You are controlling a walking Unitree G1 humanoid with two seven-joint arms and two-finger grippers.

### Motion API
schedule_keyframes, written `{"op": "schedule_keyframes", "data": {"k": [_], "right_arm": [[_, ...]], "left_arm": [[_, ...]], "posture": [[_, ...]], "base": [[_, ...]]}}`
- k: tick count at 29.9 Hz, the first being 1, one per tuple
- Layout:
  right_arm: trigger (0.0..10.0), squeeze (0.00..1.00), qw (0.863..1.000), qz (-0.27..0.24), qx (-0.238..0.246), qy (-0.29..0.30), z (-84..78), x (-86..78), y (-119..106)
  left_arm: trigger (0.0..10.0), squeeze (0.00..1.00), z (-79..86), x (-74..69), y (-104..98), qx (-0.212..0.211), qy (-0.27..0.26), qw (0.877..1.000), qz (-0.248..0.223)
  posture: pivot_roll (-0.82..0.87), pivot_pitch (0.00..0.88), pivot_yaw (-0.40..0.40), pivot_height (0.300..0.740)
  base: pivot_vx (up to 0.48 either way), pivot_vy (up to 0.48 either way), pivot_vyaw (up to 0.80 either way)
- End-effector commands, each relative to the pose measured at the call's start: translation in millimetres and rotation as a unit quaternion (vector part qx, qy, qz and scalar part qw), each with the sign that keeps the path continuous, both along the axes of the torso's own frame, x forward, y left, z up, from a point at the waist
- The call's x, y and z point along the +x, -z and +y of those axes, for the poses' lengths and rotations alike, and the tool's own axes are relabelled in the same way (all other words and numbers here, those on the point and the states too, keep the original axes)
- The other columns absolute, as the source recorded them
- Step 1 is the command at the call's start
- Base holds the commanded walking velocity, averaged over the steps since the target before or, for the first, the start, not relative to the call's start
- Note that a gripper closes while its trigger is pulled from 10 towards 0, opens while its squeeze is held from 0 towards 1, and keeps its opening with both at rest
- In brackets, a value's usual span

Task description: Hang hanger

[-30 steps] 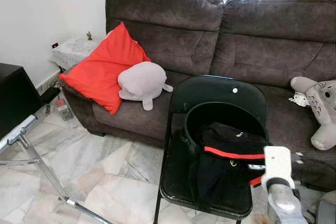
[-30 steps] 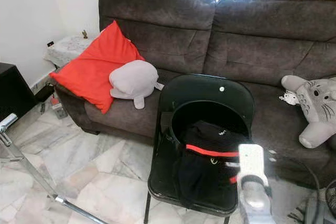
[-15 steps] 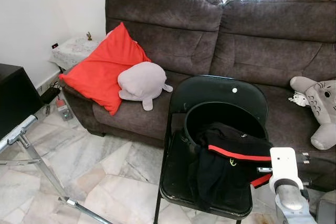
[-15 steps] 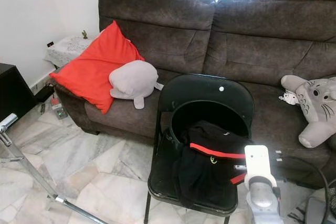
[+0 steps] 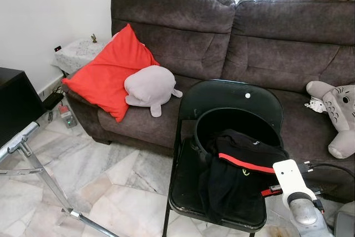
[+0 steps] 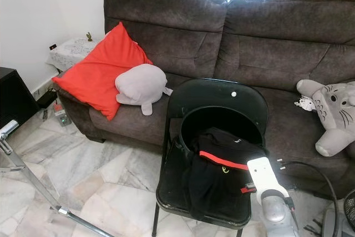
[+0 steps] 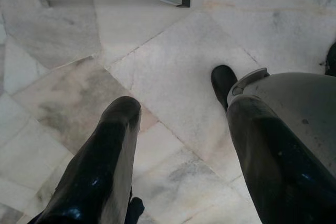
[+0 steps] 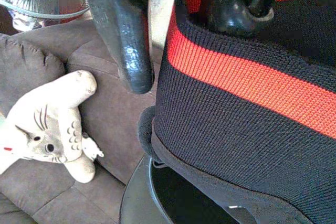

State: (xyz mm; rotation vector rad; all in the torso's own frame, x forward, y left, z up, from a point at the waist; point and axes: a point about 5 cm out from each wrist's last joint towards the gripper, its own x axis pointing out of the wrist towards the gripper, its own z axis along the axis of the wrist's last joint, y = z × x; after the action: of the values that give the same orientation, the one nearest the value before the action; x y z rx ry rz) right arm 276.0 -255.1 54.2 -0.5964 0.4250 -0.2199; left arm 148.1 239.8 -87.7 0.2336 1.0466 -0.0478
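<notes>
Since 1 s ago, right arm has shifted right and lower beside the chair; garment stays draped.

Right claw (image 8: 173, 30) sits at the black garment (image 5: 241, 167) with the red stripe, which lies in a heap on the black folding chair (image 5: 222, 109) before the sofa (image 5: 238, 31); whether its fingers (image 8: 118, 30) are clamped on the fabric cannot be told. No hanger can be made out. Left claw (image 7: 178, 145) hangs idle, fingers apart, over the marble floor (image 7: 173, 51). Recommended: secure the collar edge firmly, then lift straight up to avoid snagging the chair back.

black folding chair (image 5: 188, 187) on marble floor (image 5: 105, 181); black garment with red stripe (image 5: 238, 165) draped over its seat.
</notes>
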Motion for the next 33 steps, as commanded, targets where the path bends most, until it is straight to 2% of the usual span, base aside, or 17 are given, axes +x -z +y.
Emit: {"op": "schedule_keyframes", "data": {"k": [1,2,15,21,23,27,28,29,30,31,33], "right_arm": [[10.0,0.73,1.000,-0.007,-0.014,-0.007,-0.4,3.7,-4],[10.0,0.00,0.999,-0.011,-0.031,-0.013,-1.4,5.3,-6],[10.0,0.00,0.998,-0.012,-0.065,-0.021,-12.5,11.1,-9],[10.0,0.00,0.996,-0.013,-0.079,-0.049,-12.9,16.1,-8],[10.0,0.00,0.992,-0.008,-0.101,-0.069,-12.9,18.8,-7],[10.0,0.00,0.992,-0.008,-0.101,-0.072,-12.9,19.5,-7],[9.1,0.00,0.992,-0.007,-0.102,-0.075,-12.6,19.7,-6],[1.1,0.00,0.991,-0.006,-0.106,-0.081,-11.7,19.7,-4],[1.1,0.00,0.991,-0.006,-0.106,-0.081,-11.7,19.7,-4],[0.0,0.00,0.991,-0.006,-0.106,-0.082,-11.3,19.5,-4],[0.0,0.00,0.991,-0.008,-0.105,-0.087,-9.9,19.1,-3]], "left_arm": [[10.0,0.00,1.2,-3.8,1,0.005,0.002,1.000,0.006],[10.0,0.00,1.3,-3.8,1,0.005,0.002,1.000,0.006],[10.0,0.00,2.0,-3.3,1,0.007,0.002,1.000,0.004],[10.0,0.00,2.4,-2.8,1,0.008,0.002,1.000,0.004],[10.0,0.00,2.7,-2.5,0,0.009,0.002,1.000,0.003],[10.0,0.00,3.0,-2.5,0,0.009,0.003,1.000,0.003],[10.0,0.00,3.0,-2.5,0,0.009,0.004,1.000,0.004],[10.0,0.00,3.1,-2.6,0,0.009,0.004,1.000,0.004],[10.0,0.00,3.1,-2.6,0,0.009,0.004,1.000,0.004],[10.0,0.00,3.1,-2.6,0,0.009,0.004,1.000,0.004],[10.0,0.00,3.2,-2.6,0,0.009,0.004,1.000,0.004]], "posture": [[-0.04,0.000,0.014,0.740],[-0.04,0.000,0.015,0.740],[-0.04,0.000,0.017,0.740],[-0.04,0.000,0.022,0.740],[-0.04,0.000,0.022,0.740],[-0.04,0.000,0.023,0.740],[-0.03,0.000,0.023,0.740],[-0.03,0.000,0.024,0.740],[-0.03,0.000,0.024,0.740],[-0.03,0.000,0.024,0.740],[-0.03,0.000,0.024,0.740]], "base": [[0.000,0.000,0.00],[0.000,0.000,0.00],[0.000,0.000,0.00],[0.000,0.000,0.00],[0.000,0.000,0.00],[0.000,0.000,0.00],[0.000,0.000,0.00],[0.000,0.000,0.00],[0.000,0.000,0.00],[0.000,0.000,0.00],[0.000,0.000,0.00]]}}
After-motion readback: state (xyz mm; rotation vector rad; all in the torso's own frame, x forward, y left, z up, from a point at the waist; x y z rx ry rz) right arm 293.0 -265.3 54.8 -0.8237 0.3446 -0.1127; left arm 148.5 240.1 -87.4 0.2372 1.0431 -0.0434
